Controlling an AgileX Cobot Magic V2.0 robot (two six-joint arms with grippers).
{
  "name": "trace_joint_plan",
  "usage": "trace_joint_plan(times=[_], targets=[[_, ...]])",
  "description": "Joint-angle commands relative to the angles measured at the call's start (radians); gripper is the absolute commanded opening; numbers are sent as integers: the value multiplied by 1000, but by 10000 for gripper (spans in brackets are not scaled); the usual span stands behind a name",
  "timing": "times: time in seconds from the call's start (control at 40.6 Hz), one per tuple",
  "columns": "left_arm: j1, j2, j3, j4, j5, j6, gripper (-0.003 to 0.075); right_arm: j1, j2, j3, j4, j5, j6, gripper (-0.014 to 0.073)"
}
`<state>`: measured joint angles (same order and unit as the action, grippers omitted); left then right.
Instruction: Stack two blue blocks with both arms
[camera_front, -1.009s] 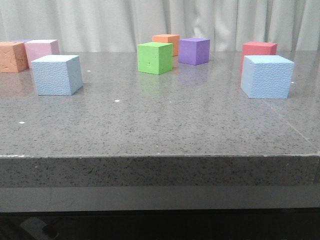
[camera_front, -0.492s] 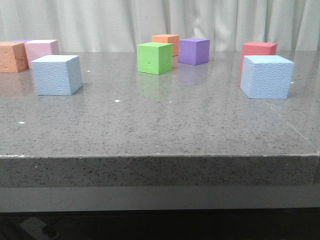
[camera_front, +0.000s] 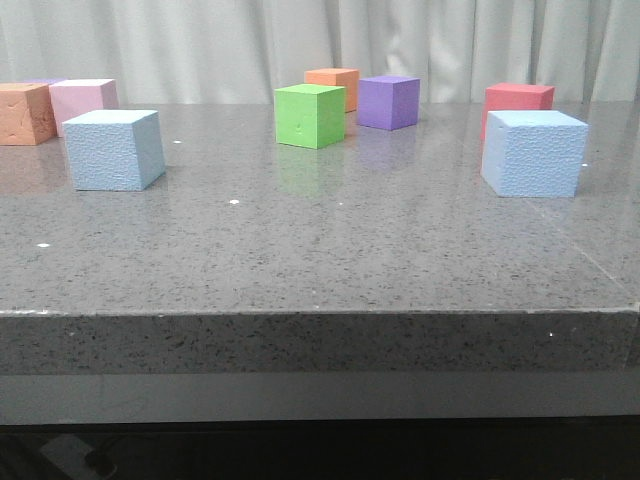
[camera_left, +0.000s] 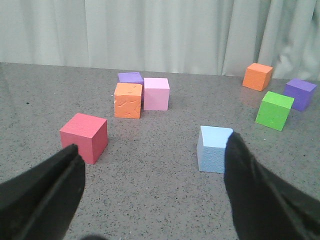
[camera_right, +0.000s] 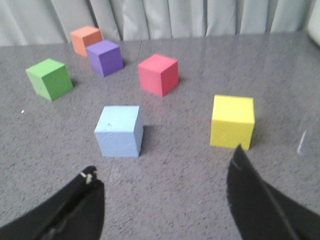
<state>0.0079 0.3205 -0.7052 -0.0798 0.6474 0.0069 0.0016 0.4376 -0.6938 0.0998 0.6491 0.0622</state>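
Note:
Two pale blue blocks stand apart on the grey table: one at the left (camera_front: 114, 150), one at the right (camera_front: 534, 152). The left one also shows in the left wrist view (camera_left: 214, 149), partly behind one finger. The right one shows in the right wrist view (camera_right: 119, 131). My left gripper (camera_left: 152, 150) is open and empty, short of its block. My right gripper (camera_right: 162, 160) is open and empty, short of its block. Neither gripper shows in the front view.
Other cubes stand on the table: green (camera_front: 310, 115), purple (camera_front: 388, 102), orange (camera_front: 333, 88), red (camera_front: 518, 98), pink (camera_front: 84, 100) and a second orange (camera_front: 26, 113). A yellow cube (camera_right: 232, 121) and another red cube (camera_left: 84, 137) show in the wrist views. The table's front edge (camera_front: 320, 314) is near.
The blocks have not moved in the front view. No arm shows there.

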Motion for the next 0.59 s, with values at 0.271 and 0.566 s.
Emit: trace_joint_plan(times=[0.271,0.566], targets=[[-5,19,-33,-4,-74,-7,565,-2,290,-213,279,125,-263,612],[-5,19,-33,-4,-74,-7,565,83,557,-404,367,265,-359,612]])
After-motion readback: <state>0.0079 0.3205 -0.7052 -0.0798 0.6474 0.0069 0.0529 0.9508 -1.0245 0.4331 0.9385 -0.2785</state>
